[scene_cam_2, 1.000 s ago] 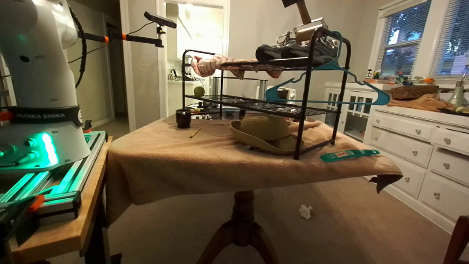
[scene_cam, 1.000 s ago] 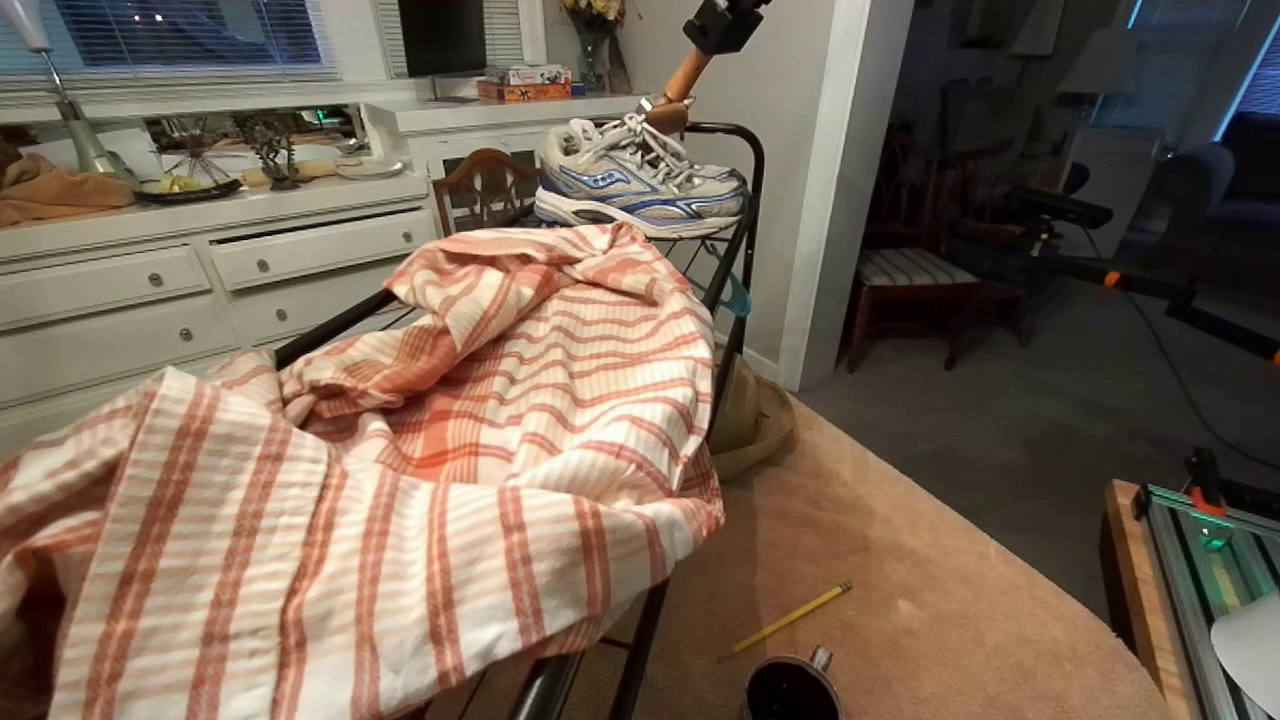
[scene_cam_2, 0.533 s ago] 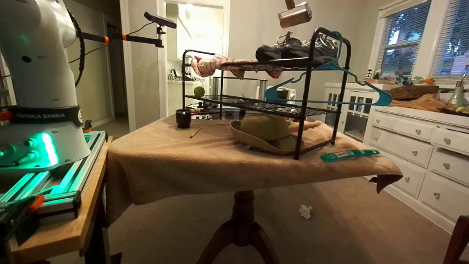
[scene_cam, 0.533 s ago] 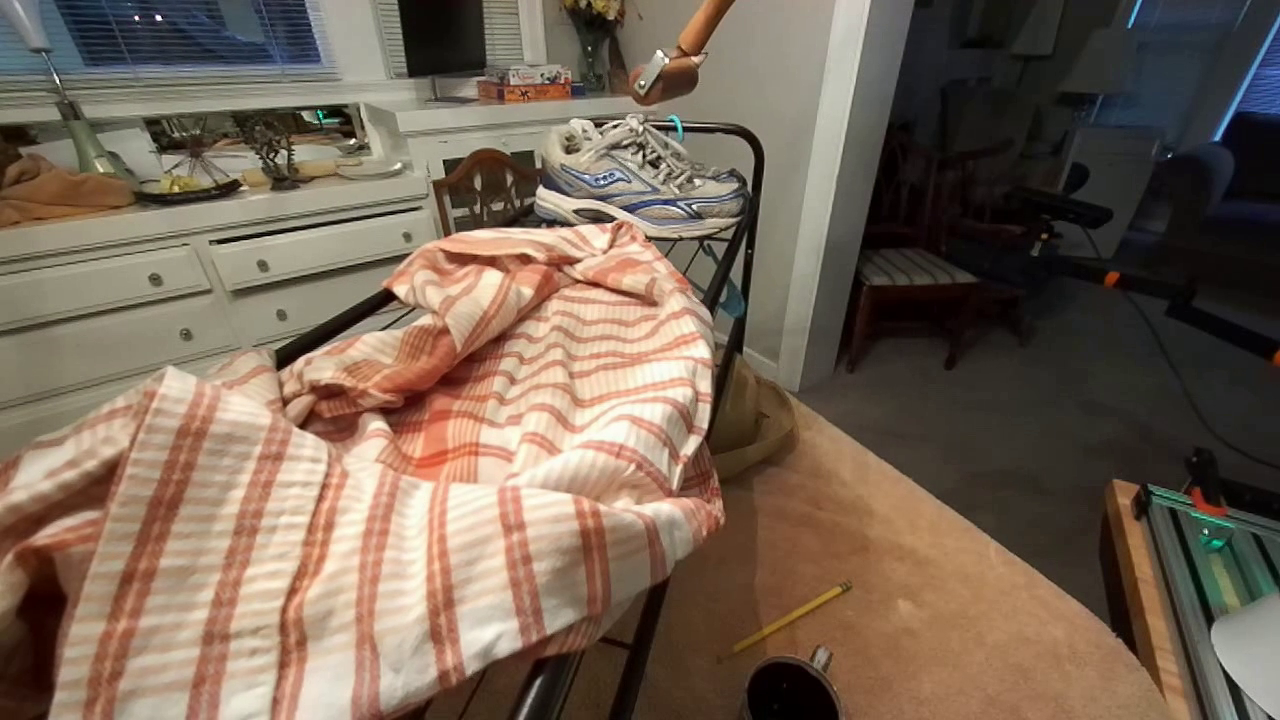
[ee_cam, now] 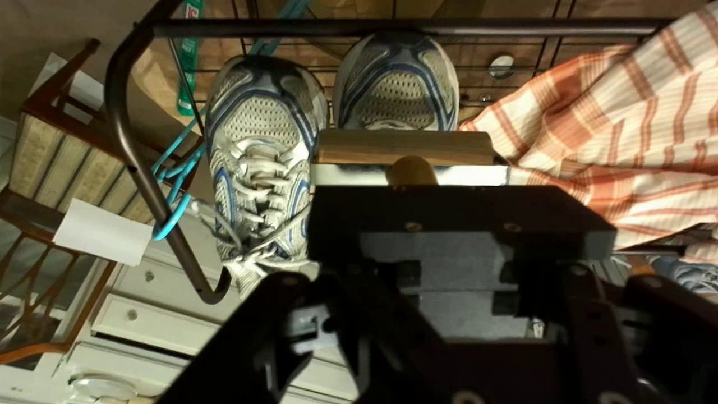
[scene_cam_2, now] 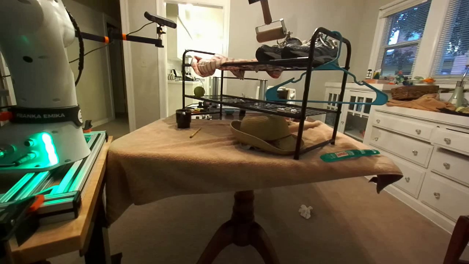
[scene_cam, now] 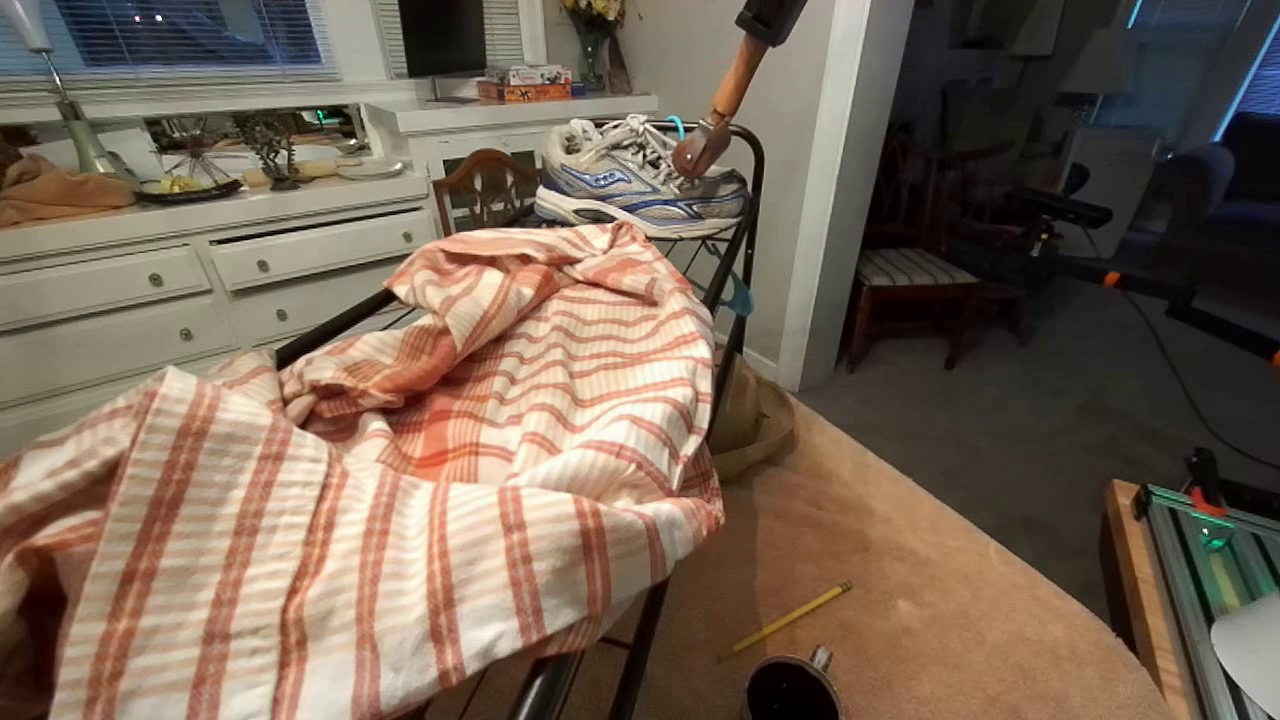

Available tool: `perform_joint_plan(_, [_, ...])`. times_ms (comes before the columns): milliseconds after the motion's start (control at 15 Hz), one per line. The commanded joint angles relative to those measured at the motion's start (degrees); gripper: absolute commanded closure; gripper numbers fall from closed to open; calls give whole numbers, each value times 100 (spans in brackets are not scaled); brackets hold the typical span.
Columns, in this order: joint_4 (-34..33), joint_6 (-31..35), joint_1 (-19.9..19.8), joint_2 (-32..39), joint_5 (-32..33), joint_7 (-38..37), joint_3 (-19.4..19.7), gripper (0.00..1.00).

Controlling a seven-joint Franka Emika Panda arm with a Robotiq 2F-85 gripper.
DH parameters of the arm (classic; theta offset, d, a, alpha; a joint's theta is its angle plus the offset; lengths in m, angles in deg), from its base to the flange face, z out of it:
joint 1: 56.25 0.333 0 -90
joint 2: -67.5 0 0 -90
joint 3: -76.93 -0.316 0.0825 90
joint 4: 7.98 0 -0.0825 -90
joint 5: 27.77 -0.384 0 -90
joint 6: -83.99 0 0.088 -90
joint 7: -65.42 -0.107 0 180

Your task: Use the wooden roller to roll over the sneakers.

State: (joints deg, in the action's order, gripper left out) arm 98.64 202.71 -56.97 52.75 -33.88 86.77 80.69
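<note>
Evidently held the roller (scene_cam_2: 271, 35) in the gripper (scene_cam: 770, 20), over one of the sneakers (scene_cam: 620, 187); probably was at the rolling step, next needed pressing down and pushing along.

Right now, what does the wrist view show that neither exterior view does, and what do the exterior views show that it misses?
Only the wrist view: a top-down look at both sneakers, one partly hidden by the wooden roller, and a white sheet-like thing.
Only the exterior views: the yellow pencil, in both; the robot's green-lit base and a crumpled white scrap, in an exterior view.
Shared: the wooden roller, one or both sneakers, the dark rack, the striped cloth and the blue hanger.
</note>
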Motion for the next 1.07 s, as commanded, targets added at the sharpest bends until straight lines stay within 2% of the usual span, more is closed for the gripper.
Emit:
perform_joint_plan(0, [181,-85,89,27,60,-102,-36,65])
perform_joint_plan(333, [418,232,87,116,167,-86,-75,65])
perform_joint_plan(600, [327,-344,39,137,532,-250,-106,65])
perform_joint_plan(1000, [207,-698,48,126,656,-279,-115,65])
